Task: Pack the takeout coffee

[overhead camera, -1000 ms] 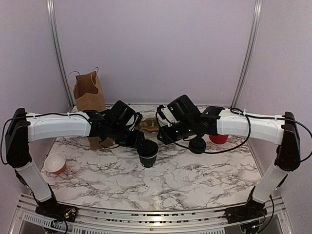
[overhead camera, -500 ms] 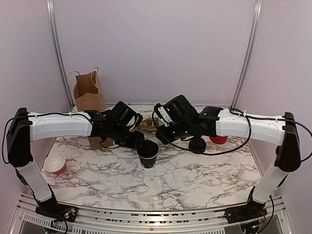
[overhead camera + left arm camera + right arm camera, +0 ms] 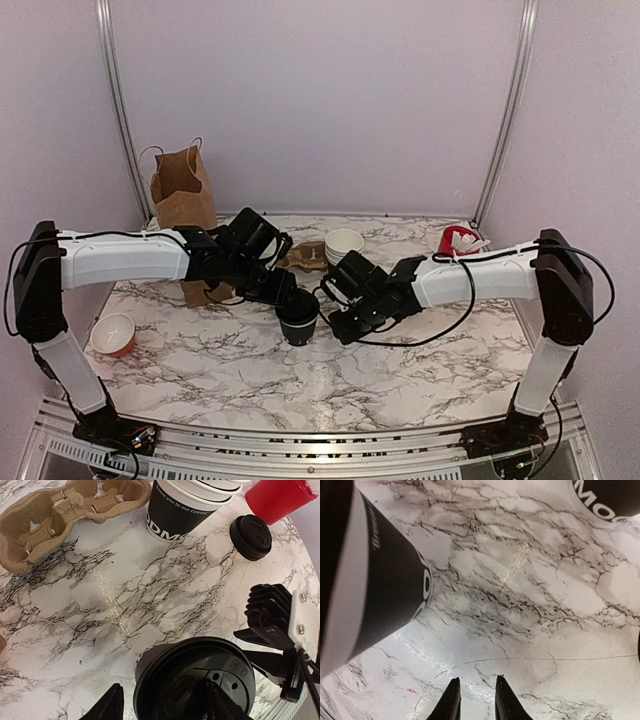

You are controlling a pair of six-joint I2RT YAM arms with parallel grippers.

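Right gripper just came down and now sits just right of the small black lidded paper coffee cup, dead centre, jaws pinched to a slim empty gap. Left gripper hovers half open over the lid; can't tell if it's gripping. Doesn't smell like a handover.

links: white | joints: black | cables: black | left end effector: black

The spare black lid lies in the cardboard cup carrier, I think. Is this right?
No. The spare black lid lies on the marble table beside the red cup, apart from the cardboard cup carrier. The left wrist view shows it.
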